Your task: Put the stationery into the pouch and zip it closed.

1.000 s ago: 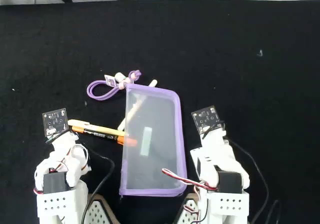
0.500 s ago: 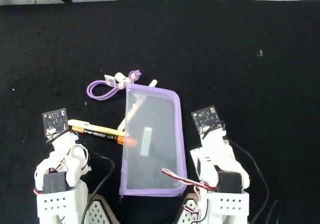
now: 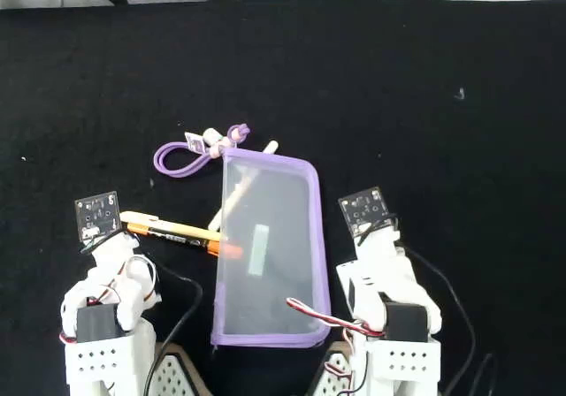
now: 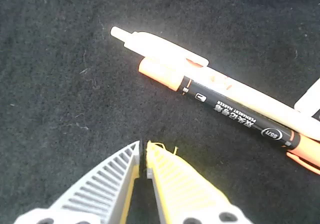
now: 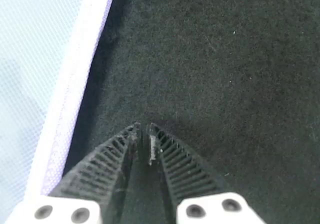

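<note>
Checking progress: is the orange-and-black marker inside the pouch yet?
Out: the orange-and-black marker lies on the black table beside the translucent purple-edged pouch, one end overlapping its edge.

Black, felt-like table top [image 3: 442, 148], flecked with lint. An orange-and-white pen [image 4: 210, 96] lies flat just ahead of the left gripper [image 4: 144, 149], crosswise to its pressed-together jaws and apart from them; its far end meets the long edge of the clear, purple-trimmed pouch [image 3: 265, 263]. The pouch lies flat with its trim just beside the closed jaws of the right gripper [image 5: 143, 130], and a purple strap loop [image 3: 179, 160] lies well beyond the left jaws, at the pouch's far corner.
</note>
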